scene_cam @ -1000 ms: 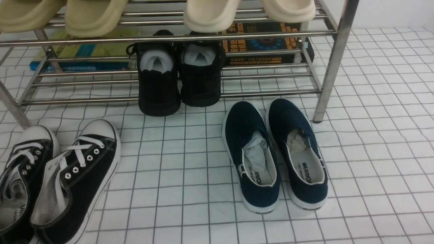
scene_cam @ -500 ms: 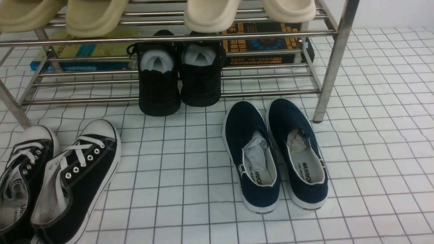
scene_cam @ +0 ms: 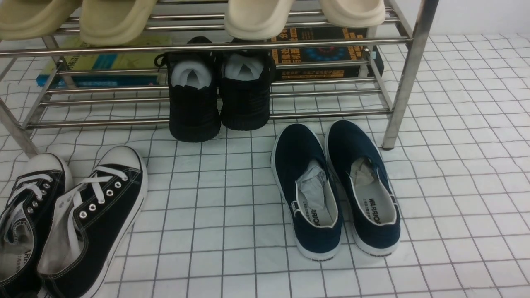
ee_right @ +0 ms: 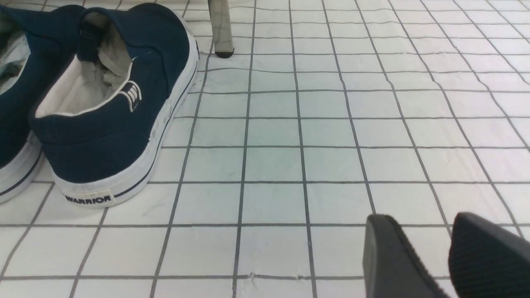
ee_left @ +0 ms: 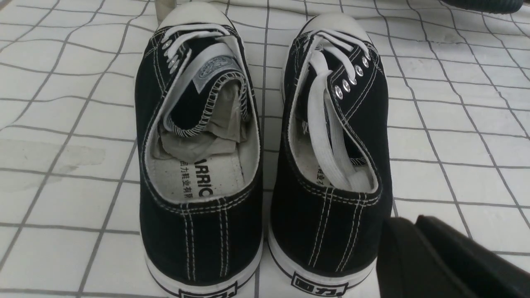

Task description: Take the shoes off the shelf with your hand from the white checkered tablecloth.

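The black canvas sneakers (scene_cam: 83,215) with white laces and toe caps stand side by side on the white checkered tablecloth (scene_cam: 232,207), at the front left, in front of the steel shelf (scene_cam: 207,43). In the left wrist view both sneakers (ee_left: 198,165) show heel-on. My left gripper (ee_left: 410,219) is shut and empty, just beside the heel of one sneaker. My right gripper (ee_right: 420,217) is open and empty over bare cloth, to the right of the navy pair. Neither gripper shows in the front view.
An all-black knit pair (scene_cam: 219,99) sits on the lower tier. Navy slip-ons (scene_cam: 335,190) stand on the cloth by the shelf's right leg (scene_cam: 408,74). Beige slippers (scene_cam: 116,18) lie on the upper tier. Books (scene_cam: 319,54) lie behind the shelf.
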You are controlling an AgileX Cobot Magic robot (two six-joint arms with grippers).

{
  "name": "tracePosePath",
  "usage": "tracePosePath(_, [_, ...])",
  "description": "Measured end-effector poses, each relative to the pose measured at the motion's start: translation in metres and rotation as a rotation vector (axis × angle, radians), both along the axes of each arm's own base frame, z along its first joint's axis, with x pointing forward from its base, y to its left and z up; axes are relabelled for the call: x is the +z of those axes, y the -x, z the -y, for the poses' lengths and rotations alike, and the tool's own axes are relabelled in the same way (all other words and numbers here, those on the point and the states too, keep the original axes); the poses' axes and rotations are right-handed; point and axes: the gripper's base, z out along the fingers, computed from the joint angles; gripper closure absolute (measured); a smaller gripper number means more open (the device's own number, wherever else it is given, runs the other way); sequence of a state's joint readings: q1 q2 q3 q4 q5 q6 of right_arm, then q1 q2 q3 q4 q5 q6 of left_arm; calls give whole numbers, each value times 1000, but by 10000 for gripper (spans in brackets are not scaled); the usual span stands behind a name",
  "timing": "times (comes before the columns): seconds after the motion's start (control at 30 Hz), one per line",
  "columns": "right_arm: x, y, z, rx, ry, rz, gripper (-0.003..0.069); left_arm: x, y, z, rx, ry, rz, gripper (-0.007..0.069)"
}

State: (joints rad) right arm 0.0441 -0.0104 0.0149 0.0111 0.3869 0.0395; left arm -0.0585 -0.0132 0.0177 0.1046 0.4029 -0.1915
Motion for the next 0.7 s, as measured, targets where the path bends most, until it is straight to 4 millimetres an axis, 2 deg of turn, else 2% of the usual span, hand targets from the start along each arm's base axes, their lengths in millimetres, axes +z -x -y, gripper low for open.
tracePosePath(0.7, [0,0,0,0,0,0,420,0,0,0,1,2,0,550])
